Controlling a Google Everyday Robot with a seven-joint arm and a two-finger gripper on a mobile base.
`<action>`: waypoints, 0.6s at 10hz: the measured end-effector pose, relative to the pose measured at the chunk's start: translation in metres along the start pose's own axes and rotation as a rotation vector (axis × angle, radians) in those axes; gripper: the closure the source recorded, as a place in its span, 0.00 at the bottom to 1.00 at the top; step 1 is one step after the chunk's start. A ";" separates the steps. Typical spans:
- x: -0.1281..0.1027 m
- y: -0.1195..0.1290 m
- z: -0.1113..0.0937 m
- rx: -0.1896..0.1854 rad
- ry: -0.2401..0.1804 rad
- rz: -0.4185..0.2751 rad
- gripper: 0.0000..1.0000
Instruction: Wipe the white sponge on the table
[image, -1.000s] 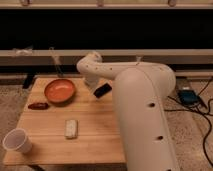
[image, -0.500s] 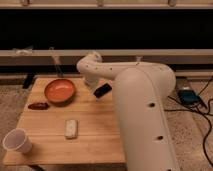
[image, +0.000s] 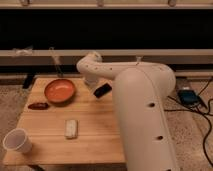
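Observation:
The white sponge (image: 71, 128) lies flat on the light-wood table (image: 95, 142), a little left of its middle and toward the front. My gripper (image: 102, 90) hangs over the table's far right part, above and to the right of the sponge and well apart from it. The big white arm (image: 142, 110) covers the table's right side.
An orange bowl (image: 60, 90) sits at the table's far left. A dark reddish-brown object (image: 38, 106) lies in front of the bowl near the left edge. A white paper cup (image: 17, 141) stands at the front left corner. Cables and a blue device (image: 189, 96) lie on the floor at right.

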 end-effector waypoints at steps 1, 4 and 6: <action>0.002 0.003 -0.002 0.008 0.008 -0.004 0.69; 0.007 0.045 -0.010 0.047 0.045 0.001 0.69; 0.004 0.095 -0.016 0.085 0.074 0.015 0.69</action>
